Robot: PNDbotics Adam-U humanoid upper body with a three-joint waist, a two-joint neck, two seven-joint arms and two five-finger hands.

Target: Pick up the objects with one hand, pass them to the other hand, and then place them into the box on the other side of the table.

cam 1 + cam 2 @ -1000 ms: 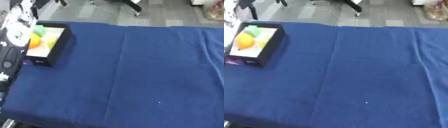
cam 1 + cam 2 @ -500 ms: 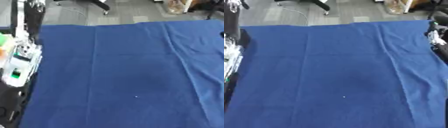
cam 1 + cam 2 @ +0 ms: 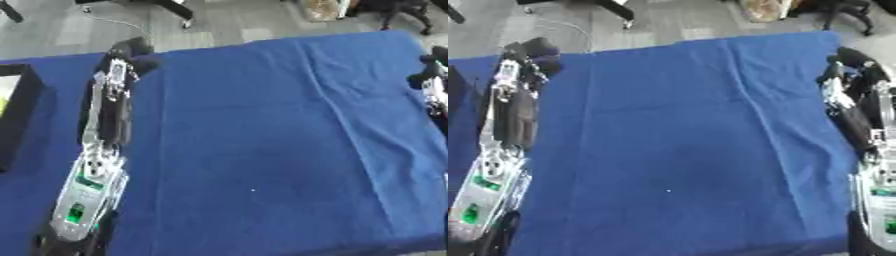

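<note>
Two hands on my rig, both over the wrinkled blue cloth-covered table (image 3: 280, 130). Left hand (image 3: 131, 52): black, at the end of the silver-and-black arm, far side of the table; I cannot tell whether its fingers are curled or straight. Right hand (image 3: 852, 62): black, near the table's far right edge; finger state likewise unreadable. Black rectangular box (image 3: 16, 117): well to the left of my left hand, cut by the picture's edge. No task objects visible in either hand.
</note>
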